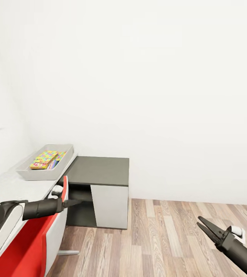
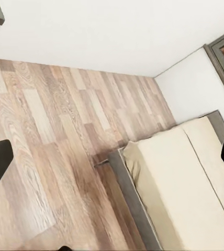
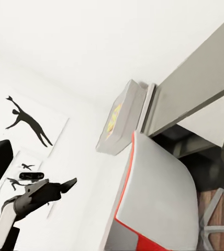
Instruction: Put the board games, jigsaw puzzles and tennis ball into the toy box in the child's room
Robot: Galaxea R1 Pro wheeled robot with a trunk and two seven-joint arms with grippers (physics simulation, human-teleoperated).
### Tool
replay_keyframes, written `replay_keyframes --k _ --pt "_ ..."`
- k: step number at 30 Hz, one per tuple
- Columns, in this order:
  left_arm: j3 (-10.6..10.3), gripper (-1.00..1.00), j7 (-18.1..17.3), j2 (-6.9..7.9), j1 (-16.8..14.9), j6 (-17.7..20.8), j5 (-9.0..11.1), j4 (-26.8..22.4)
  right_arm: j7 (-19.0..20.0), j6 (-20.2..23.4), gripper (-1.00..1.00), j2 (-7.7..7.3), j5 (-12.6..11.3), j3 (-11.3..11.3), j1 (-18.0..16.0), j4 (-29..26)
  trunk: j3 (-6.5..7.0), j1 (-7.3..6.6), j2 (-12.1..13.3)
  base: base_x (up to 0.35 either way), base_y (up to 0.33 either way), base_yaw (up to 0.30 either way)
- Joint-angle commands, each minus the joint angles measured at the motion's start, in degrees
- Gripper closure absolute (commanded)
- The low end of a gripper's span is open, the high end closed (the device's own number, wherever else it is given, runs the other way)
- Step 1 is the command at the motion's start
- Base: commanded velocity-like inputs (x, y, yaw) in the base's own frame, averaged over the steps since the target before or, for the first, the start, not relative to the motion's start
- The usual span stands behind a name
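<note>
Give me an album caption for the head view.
Toy box holding colourful jigsaw puzzles on the table, beside a dark cabinet.

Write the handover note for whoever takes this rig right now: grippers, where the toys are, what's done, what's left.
Left gripper: cannot tell whether open or shut, nothing seen in it, over the red chair.
Right gripper: open, empty, over the wood floor.
Toy box sits on the table; jigsaw puzzles already inside it.
The bed looks bare where it shows.
Board games and tennis ball: not confirmed; check inside the box.
</note>
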Motion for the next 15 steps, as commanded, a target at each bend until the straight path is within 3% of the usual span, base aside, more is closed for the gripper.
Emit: replay_keyframes --k 1,5,8,15 --pt "0.37 -1.00 0.05 -0.33 0.21 -0.14 0.16 0.33 -0.33 -0.04 -1.00 0.32 -0.03 -0.36 -0.02 0.30 -0.12 0.04 -0.12 0.000 0.000 0.000" --pt "1.00 -1.00 1.33 -1.61 -0.03 -1.44 1.39 1.32 -1.61 -1.36 -1.00 1.61 0.07 -0.74 -0.02 1.40 -0.12 0.04 -0.12 0.000 0.000 0.000" --pt "0.03 -1.00 2.30 -1.00 -0.33 -0.91 0.38 1.54 -1.91 -2.33 -1.00 2.11 0.18 -0.78 -0.02 1.72 -0.12 0.04 -0.12 0.000 0.000 0.000" --pt "-0.74 -1.00 0.03 -0.51 -0.48 -0.55 -1.92 1.86 0.34 -4.52 -1.00 2.08 0.10 -1.69 -0.02 3.45 -0.12 0.04 -0.12 0.000 0.000 0.000"
